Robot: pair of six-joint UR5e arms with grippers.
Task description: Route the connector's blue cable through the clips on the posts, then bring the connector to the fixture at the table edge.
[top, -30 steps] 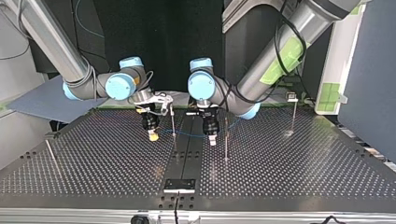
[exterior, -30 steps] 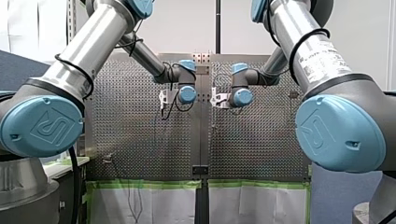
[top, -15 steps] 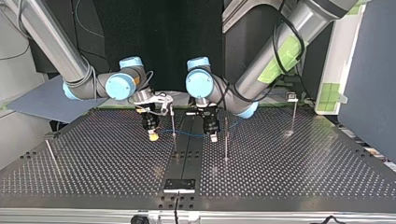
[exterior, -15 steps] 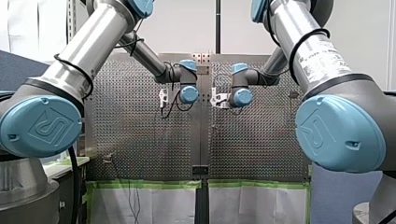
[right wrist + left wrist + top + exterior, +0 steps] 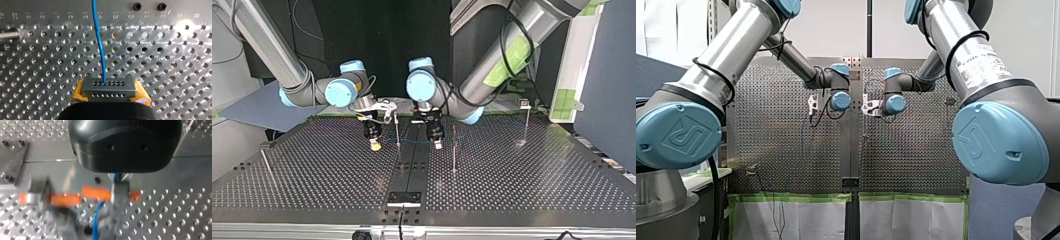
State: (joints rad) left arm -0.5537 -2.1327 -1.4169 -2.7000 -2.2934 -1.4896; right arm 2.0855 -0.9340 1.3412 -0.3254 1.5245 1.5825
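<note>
The connector is being clamped fast by the right gripper just over the table; the cable is seemingly being pinched by the closed left gripper; it is best being held taut while being lowered at the post between them.

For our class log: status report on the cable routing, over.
Right end effector shut on connector. Left end effector shut on cable. One post between them, cable passing it; connector not at fixture.

Stamped numbers run along the table: 8, 9, 10, on past 15. The right arm's label is too blurred to read.
</note>
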